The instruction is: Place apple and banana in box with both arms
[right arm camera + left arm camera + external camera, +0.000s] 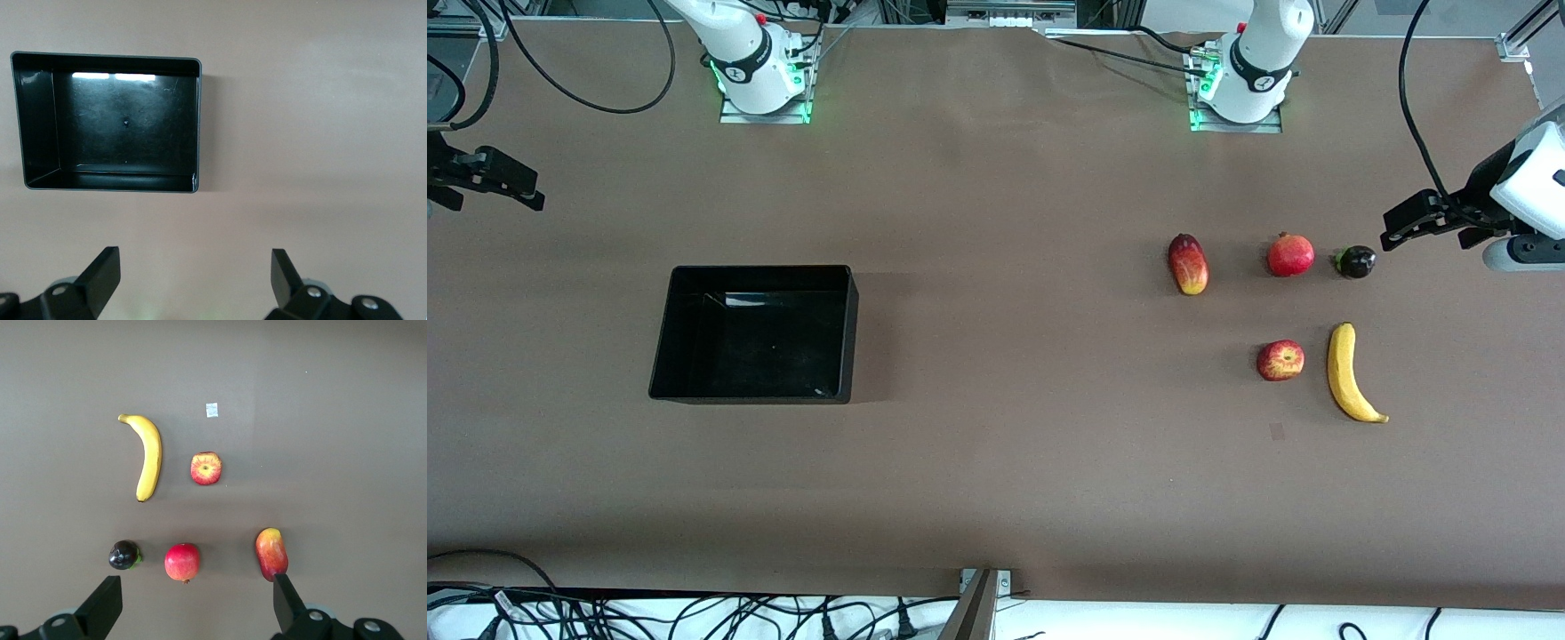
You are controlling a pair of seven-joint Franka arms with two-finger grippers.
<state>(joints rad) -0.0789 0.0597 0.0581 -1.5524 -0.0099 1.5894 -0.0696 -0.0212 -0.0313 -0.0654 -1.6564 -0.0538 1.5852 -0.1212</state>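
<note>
The apple (1280,360) and the banana (1347,373) lie side by side on the brown table toward the left arm's end. Both also show in the left wrist view, the apple (206,468) beside the banana (150,457). The black box (756,342) stands empty toward the right arm's end and shows in the right wrist view (194,127). My left gripper (1392,229) is open and empty, up in the air at the table's end near the fruits; its own view (197,587) shows it wide open. My right gripper (532,191) is open and empty, up at the table's other end (193,257).
A mango (1188,264), a pomegranate (1290,255) and a small dark round fruit (1356,262) lie in a row farther from the front camera than the apple and banana. A small tape mark (1277,432) is nearer than the apple. Cables lie along the table's edges.
</note>
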